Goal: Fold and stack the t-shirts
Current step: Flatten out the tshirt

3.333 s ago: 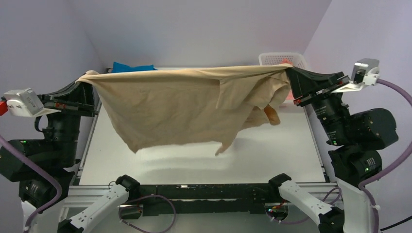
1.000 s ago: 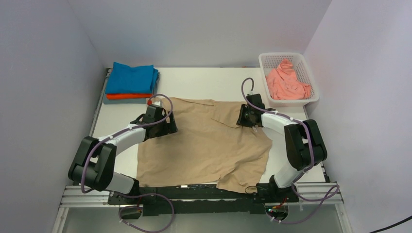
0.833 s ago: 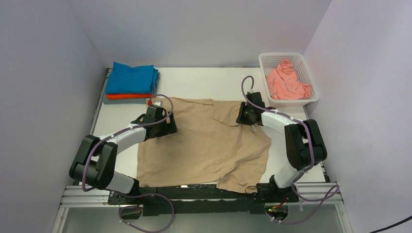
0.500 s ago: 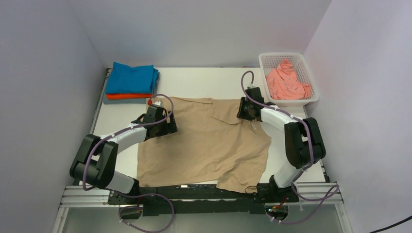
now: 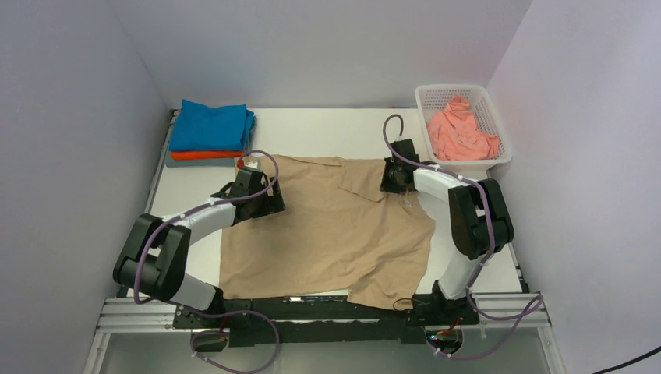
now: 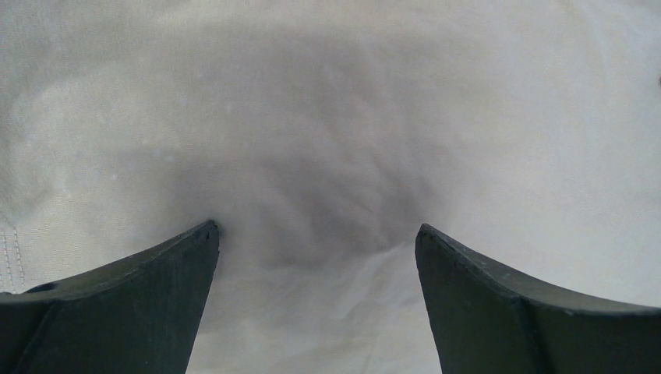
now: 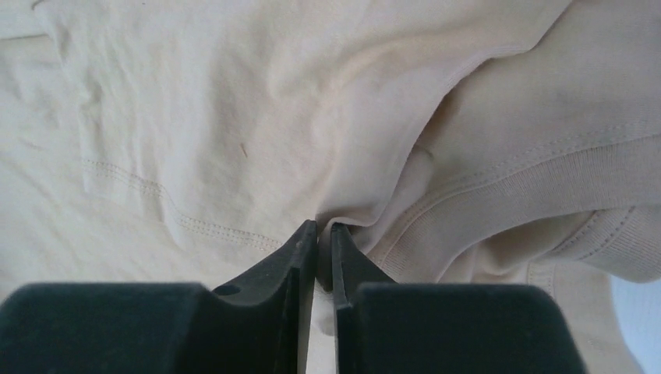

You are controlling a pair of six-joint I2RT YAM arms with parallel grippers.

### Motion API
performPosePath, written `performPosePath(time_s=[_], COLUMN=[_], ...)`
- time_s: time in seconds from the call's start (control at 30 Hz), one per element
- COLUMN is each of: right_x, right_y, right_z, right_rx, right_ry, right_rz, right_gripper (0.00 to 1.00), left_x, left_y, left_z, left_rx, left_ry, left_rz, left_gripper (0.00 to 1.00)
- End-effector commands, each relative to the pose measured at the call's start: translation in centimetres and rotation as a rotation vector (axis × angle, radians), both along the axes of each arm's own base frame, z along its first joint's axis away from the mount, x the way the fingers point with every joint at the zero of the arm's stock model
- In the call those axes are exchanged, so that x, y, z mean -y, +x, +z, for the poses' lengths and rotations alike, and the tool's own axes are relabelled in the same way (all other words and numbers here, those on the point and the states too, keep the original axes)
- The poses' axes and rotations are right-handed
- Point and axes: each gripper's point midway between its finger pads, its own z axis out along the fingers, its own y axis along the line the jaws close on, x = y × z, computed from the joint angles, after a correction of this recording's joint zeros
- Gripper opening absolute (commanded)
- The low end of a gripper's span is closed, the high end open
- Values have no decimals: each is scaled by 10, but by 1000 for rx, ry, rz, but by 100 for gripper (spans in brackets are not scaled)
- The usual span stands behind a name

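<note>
The tan shirt (image 5: 327,230) lies spread over the middle of the table (image 5: 327,128), hem at the left and collar end toward the right, so its long axis runs left to right. It looks light and limp, best taken at seams or shoulders. The right gripper (image 7: 323,228) is pinched on a fold beside the collar. The left gripper (image 6: 316,234) stands wide over flat cloth.
</note>
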Motion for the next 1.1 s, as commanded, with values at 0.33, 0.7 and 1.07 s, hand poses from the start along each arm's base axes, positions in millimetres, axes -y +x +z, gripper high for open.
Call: performPosePath(time_s=[0.33,0.7,1.07], right_x=[-15,45,76], right_y=[49,173,225], right_z=[52,90,129], right_rx=[144,215,364], right_ry=[66,246,179], right_rz=[-34,-491,-459], right_gripper=[0,0,77], left_x=[-2,-1,3], left_y=[1,1,-1], left_z=[-8,-20,-17], left_rx=[-29,-75,-72], left_ry=[15,29,9], left_rz=[13,5,-19], left_gripper=[99,99,99])
